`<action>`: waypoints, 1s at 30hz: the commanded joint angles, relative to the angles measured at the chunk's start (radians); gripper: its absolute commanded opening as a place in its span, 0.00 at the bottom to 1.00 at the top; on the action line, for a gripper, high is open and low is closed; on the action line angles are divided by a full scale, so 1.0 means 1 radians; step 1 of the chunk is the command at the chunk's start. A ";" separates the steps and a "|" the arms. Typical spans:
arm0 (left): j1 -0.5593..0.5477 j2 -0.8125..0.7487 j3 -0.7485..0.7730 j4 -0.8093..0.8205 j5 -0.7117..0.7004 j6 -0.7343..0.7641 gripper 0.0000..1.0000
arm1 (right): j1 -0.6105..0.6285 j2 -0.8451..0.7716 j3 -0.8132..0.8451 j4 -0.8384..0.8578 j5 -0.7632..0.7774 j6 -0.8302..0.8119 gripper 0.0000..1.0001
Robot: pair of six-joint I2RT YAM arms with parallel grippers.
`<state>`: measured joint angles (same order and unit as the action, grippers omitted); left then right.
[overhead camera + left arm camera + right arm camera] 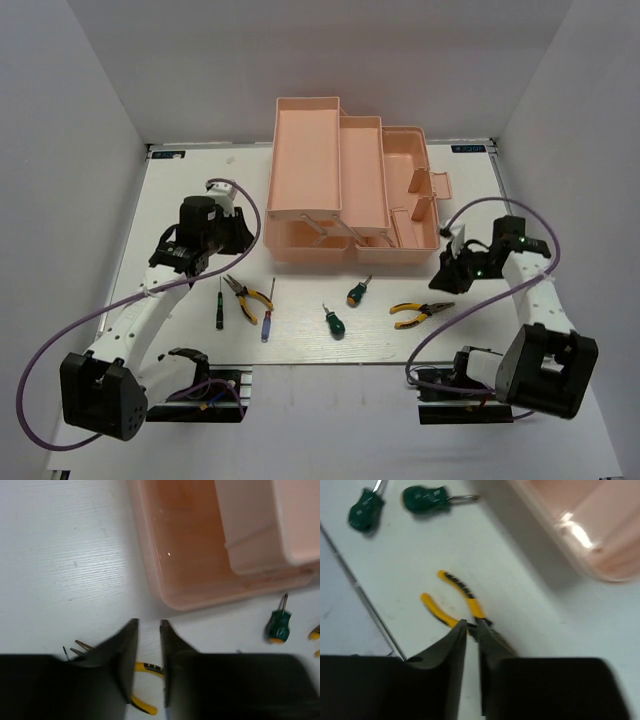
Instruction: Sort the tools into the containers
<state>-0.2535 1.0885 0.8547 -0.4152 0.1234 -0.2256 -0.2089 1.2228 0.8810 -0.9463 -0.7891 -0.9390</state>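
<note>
**1. Left gripper** [149, 625]: the fingers are set narrow with a slim gap, and nothing is held. It is hung above the left pliers [144, 669], whose nose is seen left of the fingers and whose yellow handles show through the gap.

**2. Slim black screwdriver** [221, 305]: laid on the table [180, 180] just left of those pliers, long axis near-to-far.

**3. Blue-handled screwdriver** [267, 318]: laid just right of them, in much the same way.

**4. Near green screwdriver** [333, 322] and **far green screwdriver** [357, 291]: placed mid-table, apart from both arms.

**5. Toolbox** [330, 255]: opened behind the row, with its trays stepped. None of the tools is seen in it.

**6. Right pliers** [420, 313]: the long axis is laid across the table, handles leftward and nose toward the right arm.

**7. Right gripper** [472, 624]: the fingers are set narrow and nothing is held. The tips are poised just short of the pliers' pivot (this arm is judged the nearer; the jaws would have to be widened before a descent).
</note>
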 commanded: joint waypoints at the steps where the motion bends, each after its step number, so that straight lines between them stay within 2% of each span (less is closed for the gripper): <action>1: -0.009 -0.065 -0.029 0.032 0.123 0.060 0.44 | 0.054 -0.100 -0.100 -0.010 -0.090 -0.169 0.26; 2: -0.018 -0.076 -0.049 0.042 0.152 0.074 0.58 | 0.087 -0.109 -0.132 -0.003 -0.087 -0.169 0.31; 4: -0.027 -0.076 -0.071 0.052 0.212 0.083 0.65 | 0.152 -0.126 -0.172 0.036 -0.078 -0.161 0.42; 7: -0.036 -0.076 -0.071 0.020 0.159 0.057 0.68 | 0.244 -0.146 -0.240 0.118 -0.021 -0.072 0.51; 8: -0.036 -0.076 -0.071 -0.020 0.127 0.057 0.68 | 0.259 -0.158 -0.269 0.220 0.013 -0.051 0.54; 9: -0.047 -0.076 -0.071 -0.037 0.064 0.045 0.68 | 0.300 -0.160 -0.293 0.263 0.052 0.010 0.55; 11: -0.056 -0.076 -0.071 -0.069 0.012 0.031 0.68 | 0.328 -0.137 -0.309 0.346 0.117 0.029 0.57; 18: -0.089 -0.085 -0.098 -0.126 -0.093 0.022 0.68 | 0.437 -0.062 -0.364 0.647 0.344 0.109 0.59; 24: -0.119 -0.085 -0.095 -0.166 -0.160 -0.020 0.69 | 0.483 0.001 -0.362 0.629 0.393 0.068 0.59; 27: -0.128 -0.085 -0.085 -0.191 -0.192 -0.070 0.70 | 0.506 0.013 -0.389 0.632 0.425 0.022 0.53; 30: -0.128 -0.085 -0.075 -0.217 -0.217 -0.115 0.70 | 0.517 0.006 -0.399 0.548 0.381 -0.070 0.53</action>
<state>-0.3759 1.0321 0.7525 -0.5915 -0.0456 -0.2810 0.2947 1.2232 0.5110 -0.3470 -0.4210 -0.9085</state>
